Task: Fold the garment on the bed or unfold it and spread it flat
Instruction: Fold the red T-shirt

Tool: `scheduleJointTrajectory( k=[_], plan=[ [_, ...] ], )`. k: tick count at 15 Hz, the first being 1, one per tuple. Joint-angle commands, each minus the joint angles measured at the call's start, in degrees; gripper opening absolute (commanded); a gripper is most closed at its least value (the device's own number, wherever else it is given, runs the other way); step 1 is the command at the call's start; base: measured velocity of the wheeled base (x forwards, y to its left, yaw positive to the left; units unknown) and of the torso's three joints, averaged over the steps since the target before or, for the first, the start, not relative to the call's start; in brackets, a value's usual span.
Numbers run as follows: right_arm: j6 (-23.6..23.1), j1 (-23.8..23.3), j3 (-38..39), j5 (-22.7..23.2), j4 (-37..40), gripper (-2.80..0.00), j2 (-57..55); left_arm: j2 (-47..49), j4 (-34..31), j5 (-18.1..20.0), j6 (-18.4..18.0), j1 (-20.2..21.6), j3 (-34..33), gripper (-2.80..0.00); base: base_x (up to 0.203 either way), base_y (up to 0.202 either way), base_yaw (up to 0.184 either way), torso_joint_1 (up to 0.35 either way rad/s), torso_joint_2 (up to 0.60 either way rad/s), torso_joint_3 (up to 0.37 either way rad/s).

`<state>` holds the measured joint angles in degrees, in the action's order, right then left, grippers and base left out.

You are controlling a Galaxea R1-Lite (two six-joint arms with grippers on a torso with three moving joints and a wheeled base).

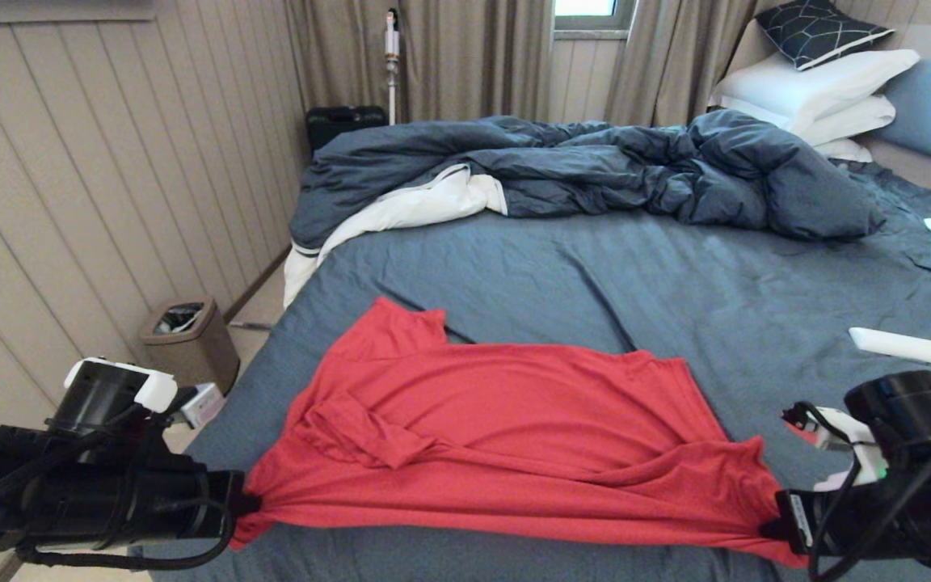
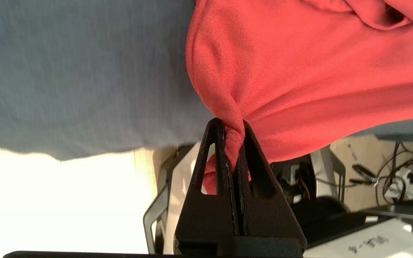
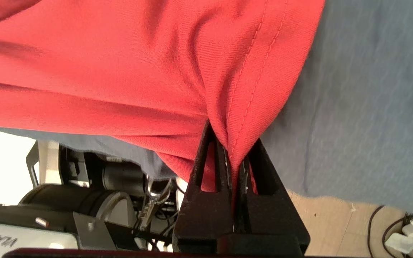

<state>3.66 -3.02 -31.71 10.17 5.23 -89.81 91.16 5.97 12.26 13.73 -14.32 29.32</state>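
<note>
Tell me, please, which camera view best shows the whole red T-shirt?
The head view: the red T-shirt lies stretched across the bed between both grippers. Each wrist view shows only one pinched corner, in the left gripper or the right gripper.

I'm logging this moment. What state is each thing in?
T-shirt: spread on the bed, near edge pulled taut between both grippers, one sleeve folded over.
Left gripper: shut on a T-shirt corner.
Right gripper: shut on the other near corner.
Duvet: rumpled, white lining showing.
Pillows: stacked at the head.
Bin: open.
</note>
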Motion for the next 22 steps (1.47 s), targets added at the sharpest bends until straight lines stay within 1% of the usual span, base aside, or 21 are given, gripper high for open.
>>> scheduleJointTrajectory(
  k=[1, 4, 7, 8, 10, 14, 20, 21, 22],
  plan=[
    [0.03, 0.03, 1.00, 0.11, 0.04, -2.80, 1.10, -1.41, 0.09, 0.05, 0.09, 0.00, -1.43, -2.80, 0.000, 0.000, 0.000, 0.000, 0.00, 0.000],
    [-0.05, 0.03, 2.31, 0.12, 0.04, -2.80, 1.52, -2.27, 0.41, 0.18, 0.16, 0.00, -3.15, -2.80, 0.000, 0.000, 0.000, 0.000, 0.00, 0.000],
    [-0.05, 0.12, 2.53, 0.03, -0.04, -2.80, 1.21, -1.35, 3.32, 0.14, 0.26, 0.00, -4.09, -2.80, 0.000, 0.000, 0.000, 0.000, 0.00, 0.000],
    [-0.05, 0.12, 2.44, 0.10, -0.15, 0.00, 1.04, -1.34, 3.52, 0.14, 0.30, 0.00, -4.54, 0.00, 0.000, 0.000, 0.000, 0.000, 0.00, 0.000],
    [-0.05, 0.00, 2.62, 0.45, -1.91, 0.00, 1.25, -1.81, 3.89, 0.20, 0.29, 0.00, -4.36, 0.00, 0.000, 0.000, 0.000, 0.000, 0.00, 0.000],
    [-0.05, -0.05, 2.09, 0.47, -1.98, 0.00, 2.79, -3.88, 4.66, 0.05, 0.17, 0.07, -4.38, 0.00, 0.000, 0.000, 0.000, 0.000, 0.00, 0.000],
    [-0.05, -1.11, 1.63, 0.73, -1.90, 0.00, 9.06, -6.46, 4.93, -0.26, 0.16, 0.68, -1.37, 0.00, 0.000, 0.000, 0.000, 0.000, 0.00, 0.000],
    [-0.05, -1.11, 1.31, 0.67, -1.97, -2.80, 9.84, -6.92, 4.67, -0.26, 0.16, 0.78, -0.69, 0.00, 0.000, 0.000, 0.000, 0.000, 0.00, 0.000],
    [-0.05, -1.11, 0.86, 0.64, -1.98, -2.80, 10.18, -7.07, 4.22, -0.35, 0.16, 0.79, 0.31, 0.00, 0.000, 0.000, 0.000, 0.000, 0.00, 0.000]
  ],
)
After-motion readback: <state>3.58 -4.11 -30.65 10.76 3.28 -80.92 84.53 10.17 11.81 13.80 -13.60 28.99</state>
